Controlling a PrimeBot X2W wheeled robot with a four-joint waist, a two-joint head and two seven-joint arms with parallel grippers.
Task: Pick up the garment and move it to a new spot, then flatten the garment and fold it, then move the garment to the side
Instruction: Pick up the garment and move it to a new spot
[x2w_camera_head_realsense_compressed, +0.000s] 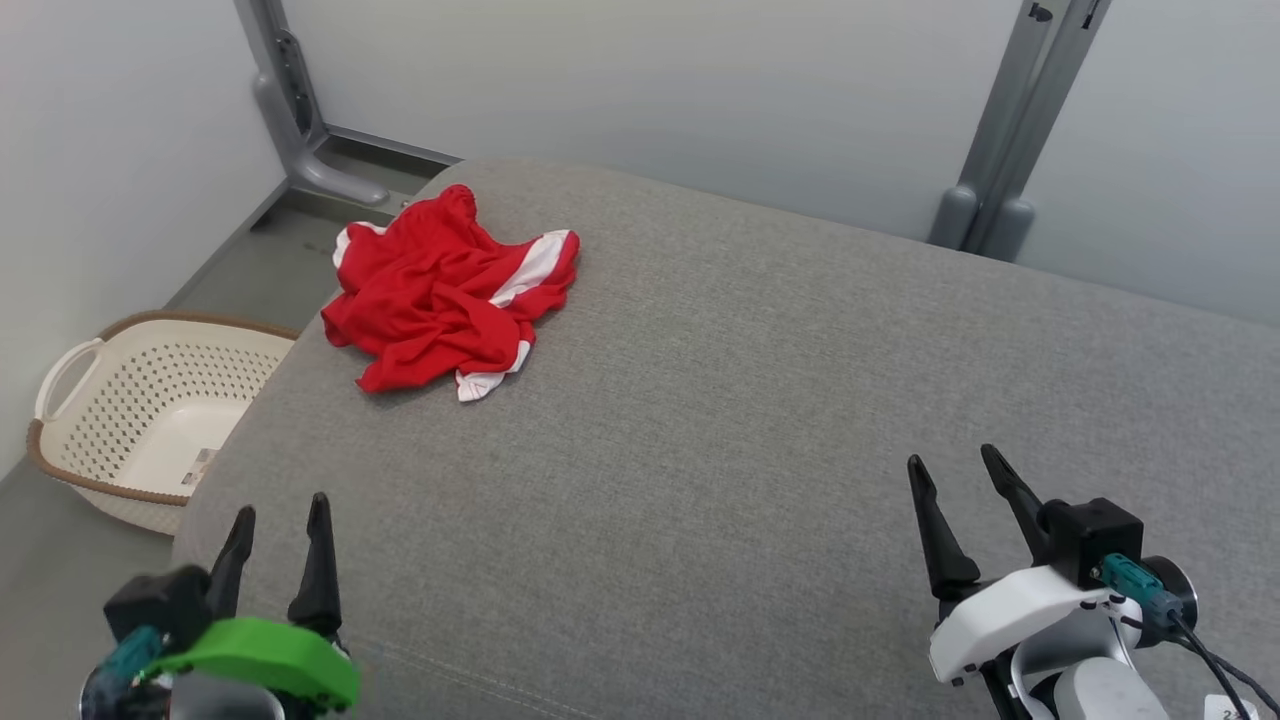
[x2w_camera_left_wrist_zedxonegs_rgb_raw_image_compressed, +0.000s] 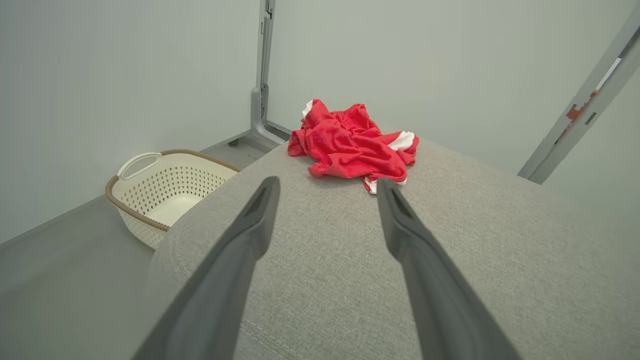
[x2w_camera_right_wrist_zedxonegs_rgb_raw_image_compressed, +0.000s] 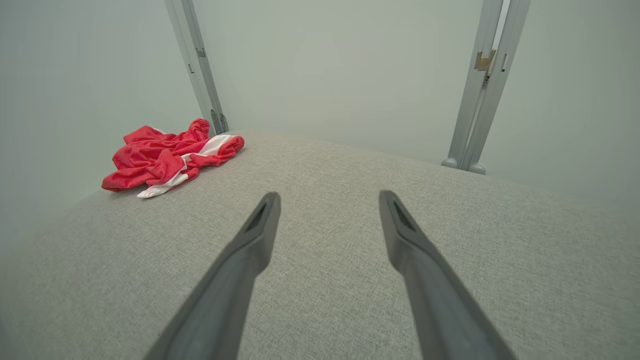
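You have a wide grey fabric cushion (x2w_camera_head_realsense_compressed: 760, 420) spread across the head view. Off its left edge, down on the grey floor (x2w_camera_head_realsense_compressed: 50, 590), stands a cream perforated basket (x2w_camera_head_realsense_compressed: 150, 395) with a brown woven rim (a small label lies inside). Behind the cushion, a left metal post (x2w_camera_head_realsense_compressed: 290, 110) and a right metal post (x2w_camera_head_realsense_compressed: 1010, 140) rise against the pale wall (x2w_camera_head_realsense_compressed: 640, 80).

R claw (x2w_camera_right_wrist_zedxonegs_rgb_raw_image_compressed: 328, 196) spread, empty, over grey cushion (x2w_camera_right_wrist_zedxonegs_rgb_raw_image_compressed: 450, 240); crumpled red garment (x2w_camera_right_wrist_zedxonegs_rgb_raw_image_compressed: 165, 157) lies far-left.

Dark-fingered left claw (x2w_camera_head_realsense_compressed: 281, 504) wears green housing (x2w_camera_head_realsense_compressed: 262, 655); right claw (x2w_camera_head_realsense_compressed: 950, 454) wears white housing (x2w_camera_head_realsense_compressed: 1000, 612).
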